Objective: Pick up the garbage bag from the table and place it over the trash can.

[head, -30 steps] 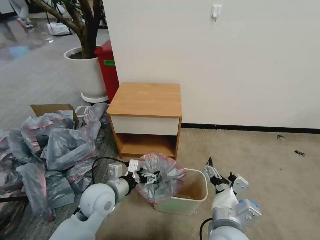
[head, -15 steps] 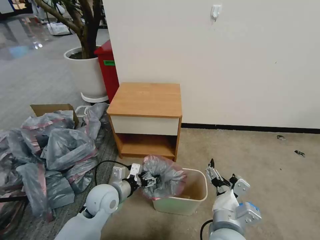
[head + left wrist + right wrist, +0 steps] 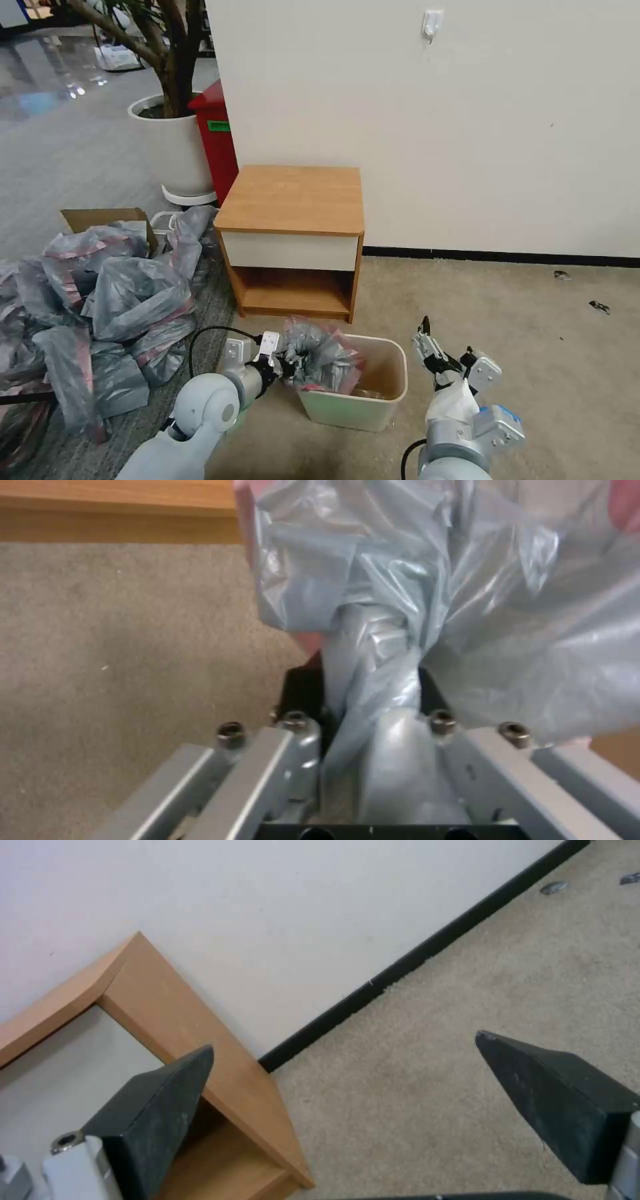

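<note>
The grey garbage bag (image 3: 319, 360) with its pink rim is bunched over the left end of the cream trash can (image 3: 353, 407), partly down inside it. My left gripper (image 3: 285, 363) is shut on a twisted neck of the garbage bag (image 3: 373, 680), just left of the can's rim. On the right of the can, above the carpet, my right gripper (image 3: 441, 347) hangs open and holds nothing; its dark fingers (image 3: 160, 1100) stand wide apart. The wooden table (image 3: 293, 200) stands behind the can with a bare top.
A heap of grey-and-pink bags (image 3: 100, 313) and a cardboard box (image 3: 100, 217) lie on the floor at the left. A red bin (image 3: 217, 140) and a white plant pot (image 3: 173, 147) stand behind the table. The wall (image 3: 467, 133) runs close behind.
My left gripper has lowered the garbage bag from above the trash can down onto its left end, and the bag has collapsed smaller. The right arm has barely moved.
</note>
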You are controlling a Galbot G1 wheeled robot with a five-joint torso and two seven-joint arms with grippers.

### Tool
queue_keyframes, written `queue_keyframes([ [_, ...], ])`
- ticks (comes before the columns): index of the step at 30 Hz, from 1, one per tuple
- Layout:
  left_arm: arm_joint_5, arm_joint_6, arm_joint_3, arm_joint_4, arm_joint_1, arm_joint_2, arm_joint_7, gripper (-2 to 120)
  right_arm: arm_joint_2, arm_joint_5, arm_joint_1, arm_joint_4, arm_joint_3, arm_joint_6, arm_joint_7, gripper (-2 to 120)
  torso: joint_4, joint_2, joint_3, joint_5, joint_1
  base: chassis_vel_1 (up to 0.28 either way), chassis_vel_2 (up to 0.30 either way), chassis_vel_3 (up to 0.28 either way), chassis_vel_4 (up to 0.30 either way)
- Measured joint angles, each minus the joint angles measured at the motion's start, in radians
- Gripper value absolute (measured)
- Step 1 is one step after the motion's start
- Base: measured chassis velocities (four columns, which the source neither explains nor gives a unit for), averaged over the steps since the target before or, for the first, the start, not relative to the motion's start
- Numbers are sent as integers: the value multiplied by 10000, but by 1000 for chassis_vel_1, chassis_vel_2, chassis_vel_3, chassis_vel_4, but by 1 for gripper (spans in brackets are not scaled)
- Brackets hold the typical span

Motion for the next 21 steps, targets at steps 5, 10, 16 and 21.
queue_keyframes([
  [5,0,7,-31,-50,49,-40,-78,4,-1,-11,5,6,-13,1,0,100,1,0,0,0,0,0,0,0,0],
  [10,38,19,-119,-103,104,-49,-129,4,-4,-74,15,8,-75,1,0,100,0,0,0,-2,0,0,0,0,0],
  [16,507,-163,-512,-464,378,46,-110,4,-263,-198,35,30,-226,109,-814,100,0,-1,1,1,0,0,0,0,0],
  [21,975,-1091,-1135,-1127,1089,272,242,4,-1457,196,-28,535,-500,-441,-3146,100,0,0,0,-1,0,0,0,0,0],
])
